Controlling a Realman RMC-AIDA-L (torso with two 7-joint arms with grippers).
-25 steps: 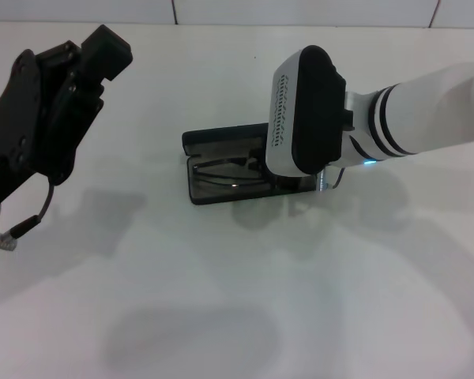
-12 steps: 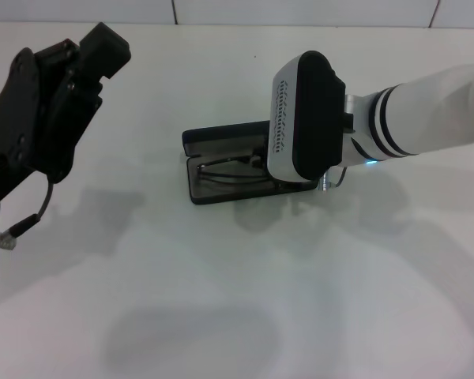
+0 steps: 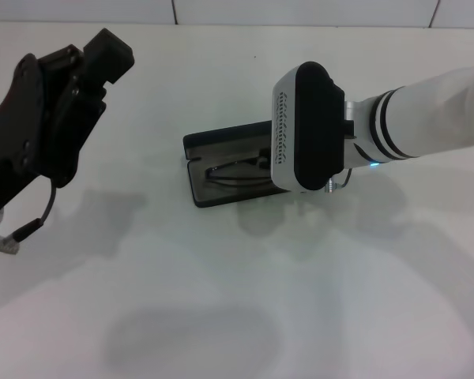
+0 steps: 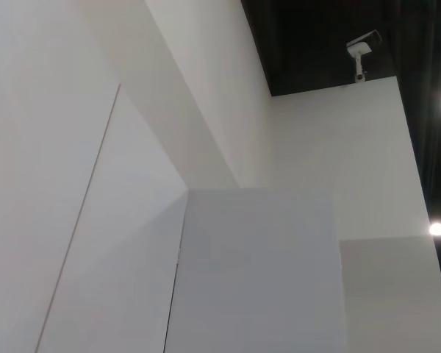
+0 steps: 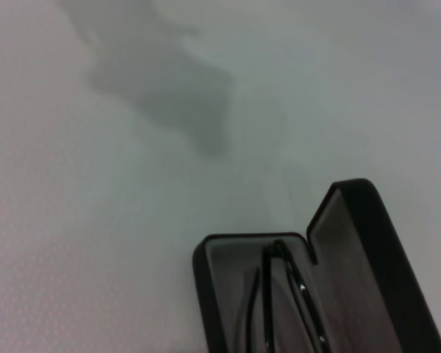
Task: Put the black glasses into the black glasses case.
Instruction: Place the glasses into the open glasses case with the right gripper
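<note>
Thin black-framed glasses (image 5: pixel 279 301) laid inside open hard black grey-lined case (image 3: pixel 221 189) on white bench (image 3: pixel 221 300) | right hand state: cannot be told, hidden above case | left hand raised aside, state unclear

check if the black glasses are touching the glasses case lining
Touching: the right wrist view shows the black glasses lying on the grey lining of the open black glasses case.
</note>
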